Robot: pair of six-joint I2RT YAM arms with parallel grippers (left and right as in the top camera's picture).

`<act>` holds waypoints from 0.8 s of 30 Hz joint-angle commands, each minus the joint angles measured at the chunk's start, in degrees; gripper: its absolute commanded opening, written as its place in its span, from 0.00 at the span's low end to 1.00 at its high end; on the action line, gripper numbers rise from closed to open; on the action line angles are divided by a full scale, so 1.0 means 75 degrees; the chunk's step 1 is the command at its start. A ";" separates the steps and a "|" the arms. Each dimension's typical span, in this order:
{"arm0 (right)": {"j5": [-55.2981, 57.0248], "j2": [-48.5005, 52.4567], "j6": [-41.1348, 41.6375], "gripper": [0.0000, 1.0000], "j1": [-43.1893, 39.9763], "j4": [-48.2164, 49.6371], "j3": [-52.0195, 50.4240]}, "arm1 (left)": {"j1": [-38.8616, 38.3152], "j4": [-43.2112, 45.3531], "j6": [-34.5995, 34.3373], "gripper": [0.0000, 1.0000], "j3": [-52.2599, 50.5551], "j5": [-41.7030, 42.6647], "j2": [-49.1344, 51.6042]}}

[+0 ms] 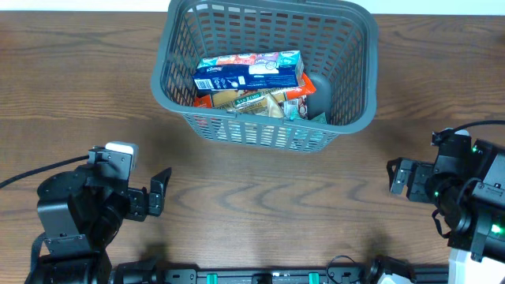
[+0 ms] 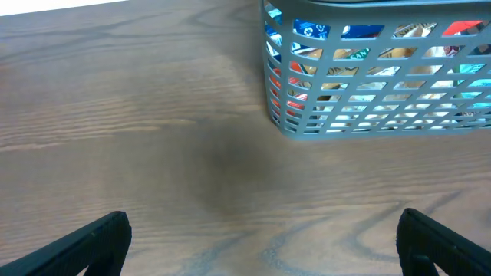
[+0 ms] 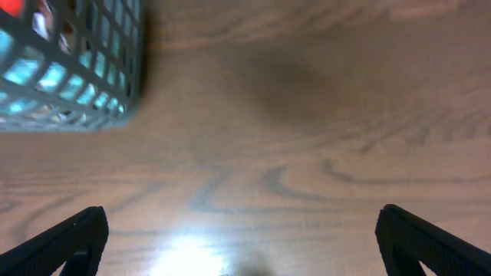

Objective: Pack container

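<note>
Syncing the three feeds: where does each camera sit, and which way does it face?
Overhead: above the table, looking straight down; container far, left gripper and right gripper near.
Left wrist: behind the left gripper, angled down at wood, the container's lattice side at the top; open fingers show.
Right wrist: behind the right gripper, angled down at wood; open fingers show.
Shared: both wrist views catch the container.

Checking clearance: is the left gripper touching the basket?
Apart. Overhead view shows wood table between the left gripper and the basket.

You're looking at: container [image 1: 260,134] dark grey, slatted lattice; box [image 1: 248,75] blue, white; packets [image 1: 256,101] red, tan; desk [image 1: 260,205] brown wood-grain.
</note>
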 commanded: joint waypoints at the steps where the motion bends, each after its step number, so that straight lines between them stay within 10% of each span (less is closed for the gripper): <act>1: -0.0382 -0.0469 -0.0286 0.99 0.0294 0.0353 -0.0356 | 0.0035 -0.0015 -0.0070 0.99 -0.0035 0.0076 0.0006; 24: 0.0434 -0.4969 0.0321 0.99 0.2151 0.4596 -0.4092 | 0.0035 -0.0015 -0.0070 0.99 -0.0035 0.0076 0.0009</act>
